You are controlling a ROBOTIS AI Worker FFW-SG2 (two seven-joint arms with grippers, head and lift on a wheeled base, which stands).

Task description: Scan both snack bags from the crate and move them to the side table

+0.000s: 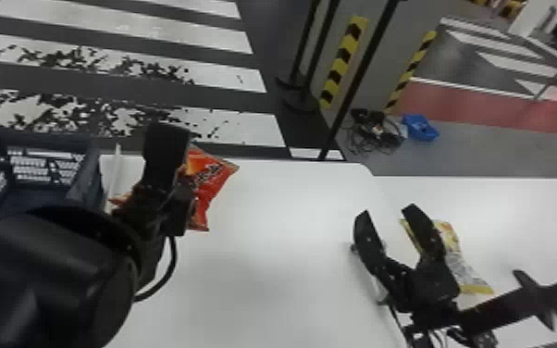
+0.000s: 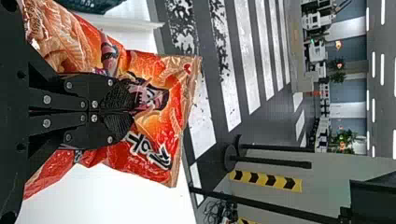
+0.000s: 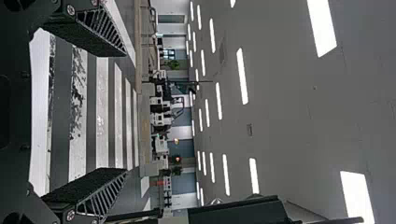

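In the head view my left gripper (image 1: 178, 196) is at the crate's right, shut on the red-orange snack bag (image 1: 215, 173). The left wrist view has the left gripper (image 2: 131, 111) with its fingers together on the bag (image 2: 159, 161), whose body spreads out around them. My right gripper (image 1: 387, 215) is over the right part of the tables, open with nothing between its fingers; the right wrist view also gives the right gripper (image 3: 125, 113) with fingers wide apart. The yellow snack bag (image 1: 460, 266) lies on the side table (image 1: 513, 208), partly hidden behind the right gripper.
A dark blue crate (image 1: 78, 196) stands at the far left, partly behind the left arm. The white main table (image 1: 268, 250) lies between the arms and meets the side table. A black object with a round end (image 1: 509, 307) is at the lower right. Posts stand beyond the tables.
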